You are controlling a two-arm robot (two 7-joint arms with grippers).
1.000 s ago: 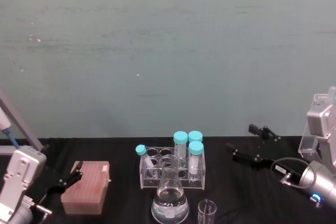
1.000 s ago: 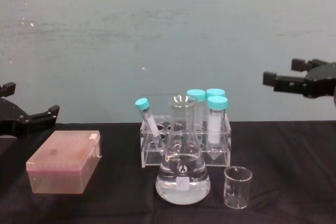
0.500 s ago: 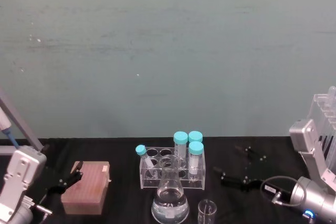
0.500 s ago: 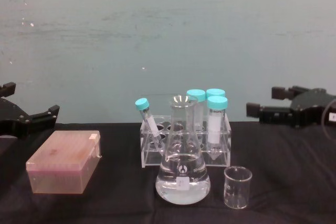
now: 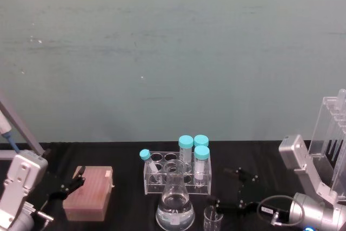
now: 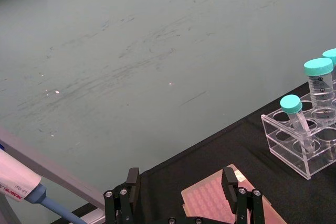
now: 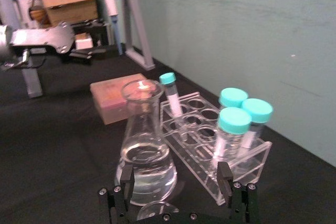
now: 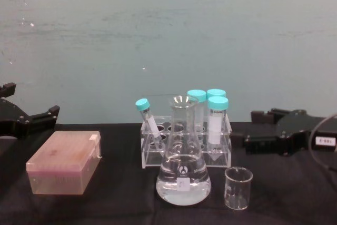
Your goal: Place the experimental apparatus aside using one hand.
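The right end effector (image 8: pixel 243 128) hovered low with fingers spread, near the small beaker (image 8: pixel 238 188) but apart from it. The beaker stood on the counter (image 8: pixel 116 206) beside the conical flask (image 8: pixel 183 175). The left end effector (image 8: pixel 31 99), also spread, hung far left.

Laboratory setting, conical flask (image 8: pixel 183 175), tube rack (image 6: pixel 299 150), beaker (image 8: pixel 238 188), pipette (image 6: pixel 18 184), tip box (image 8: pixel 64 162)

Seen from the head, the bottom edge slices off the lower part of the beaker (image 5: pixel 213 216) and the base of the flask (image 5: pixel 175 212), and the tall clear rack (image 5: pixel 330 133) at the far right runs out past the side. From the chest, the flask stands in front of the tube rack (image 8: pixel 149 155) and covers its middle. At the left wrist, the pink box (image 6: pixel 210 203) is cut by the lower edge and the tube rack by the side.
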